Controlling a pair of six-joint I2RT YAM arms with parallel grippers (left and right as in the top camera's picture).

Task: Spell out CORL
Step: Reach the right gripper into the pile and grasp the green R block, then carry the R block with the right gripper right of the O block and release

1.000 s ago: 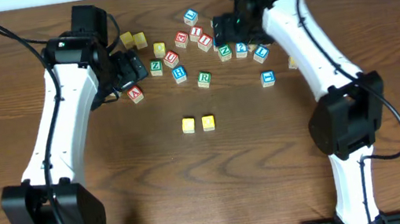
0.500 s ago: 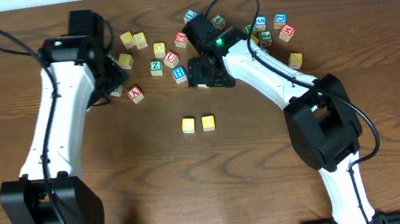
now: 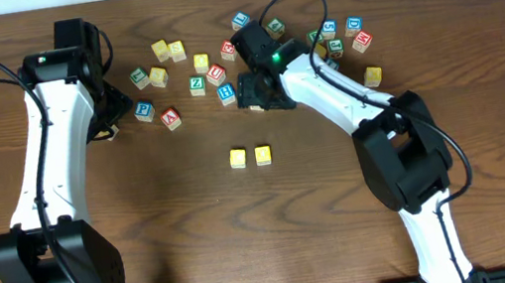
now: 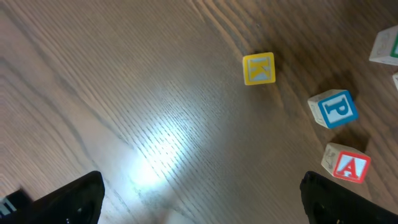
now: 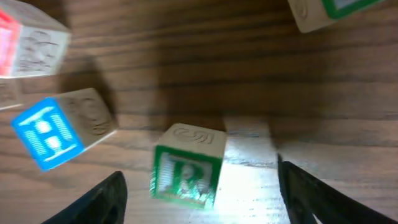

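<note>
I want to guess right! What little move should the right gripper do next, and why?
Probably lower and close on the R cube. The right gripper hangs open with that cube between its fingers, not yet held. Two yellow cubes sit side by side.

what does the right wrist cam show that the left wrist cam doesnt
Only the right wrist view: the green R cube lying untouched between the open fingers of the right gripper, with a blue H cube beside it. Only the left wrist view: a yellow K cube, a blue P cube and a red A cube, none of them between the fingers of the left gripper. Both: the wooden table and open jaws holding nothing.
</note>
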